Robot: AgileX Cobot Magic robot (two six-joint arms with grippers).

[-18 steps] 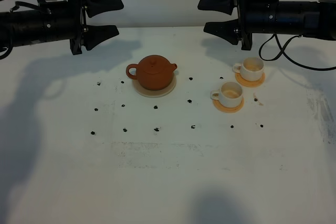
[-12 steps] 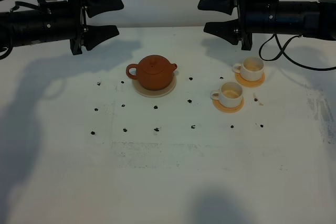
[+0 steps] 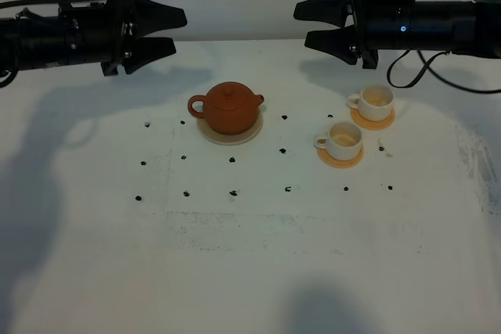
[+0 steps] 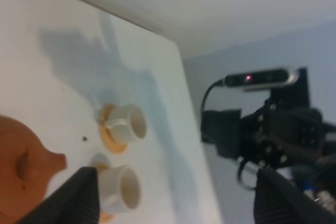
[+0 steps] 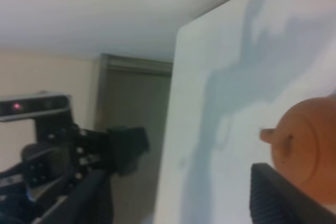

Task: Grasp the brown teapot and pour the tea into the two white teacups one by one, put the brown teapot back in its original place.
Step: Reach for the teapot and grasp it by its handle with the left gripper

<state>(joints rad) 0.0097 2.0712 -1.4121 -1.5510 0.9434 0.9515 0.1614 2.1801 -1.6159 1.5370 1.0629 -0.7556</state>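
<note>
Hovering above the table [image 3: 250, 263], both arms are at the start of the job: nothing grasped, nothing poured. Step in hand, as I judge it: the approach to the brown teapot [image 3: 227, 107].

Jaws: the left jaws, at the end of the left arm [image 3: 55, 37], are spread wide and empty. The right jaws, on the right arm [image 3: 438, 25], are spread the same and also empty. The two pairs point at each other across the table, well apart.

Teapot: sits upright on its cream saucer [image 3: 235, 141], lid on. It lies ahead of the left jaws and lower, in the gap between the two pairs, closer to the left pair. Its loop handle faces the left jaws and its spout faces the right jaws. The left wrist view catches only the spout side of the pot [image 4: 21, 166], off to one side of the jaws, not between them.

Cups: the two white teacups [image 3: 376, 100] [image 3: 344, 139] each stand on an orange coaster [image 3: 340, 163], low beneath the right jaws and back toward that arm. Both are beyond the spout as seen from the left jaws.

Next move, my reading: bring the left jaws down and forward to straddle the handle, then close. The handle loop is small, so the line-up needs care, and the lid is loose-looking, which could matter once the pot tips.
</note>
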